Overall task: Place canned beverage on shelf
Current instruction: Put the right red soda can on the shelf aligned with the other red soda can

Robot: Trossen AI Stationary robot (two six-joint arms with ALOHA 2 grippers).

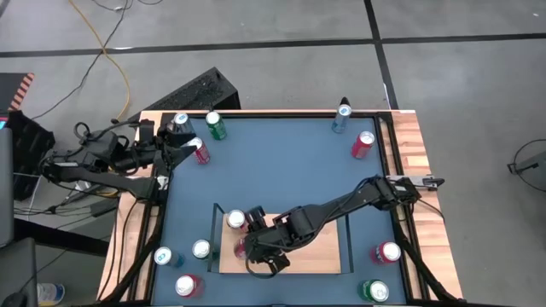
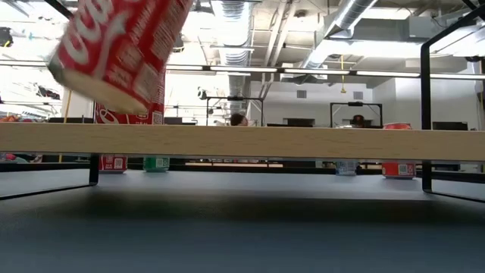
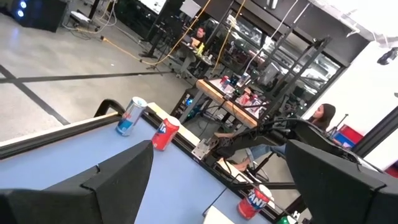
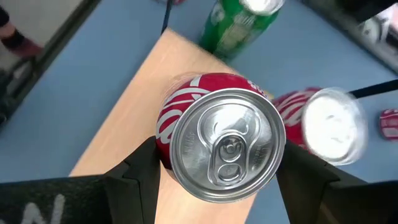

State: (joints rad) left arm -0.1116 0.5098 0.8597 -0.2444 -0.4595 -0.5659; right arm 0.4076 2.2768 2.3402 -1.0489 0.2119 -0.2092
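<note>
Two arms are at the blue counter (image 1: 281,162). Reaching in from the right edge, the right hand (image 1: 256,249) is over the near-left part of the shelf (image 1: 324,247), the light-wood board with black end rails that stands on the counter's near side. It is clamped on a red cola can (image 4: 211,134), its dark fingers (image 4: 140,177) pressing the can's two sides. From table height the can (image 2: 121,53) shows tilted, its lower edge just above the board's top surface; whether it touches the wood cannot be told. Close beside it on the board's left part stands a second red can (image 4: 323,127) with a silver top, and a green can (image 4: 239,22) stands on the counter just past the board's edge. The left hand (image 1: 171,147) hangs near the counter's far-left corner, its fingers (image 3: 106,180) spread wide apart and holding nothing, close to a blue can (image 1: 180,124), a green can (image 1: 215,125) and a red can (image 1: 200,150). More cans stand along the other edges of the counter, well apart from the shelf. A seated person (image 3: 320,118) shows in the room beyond.
</note>
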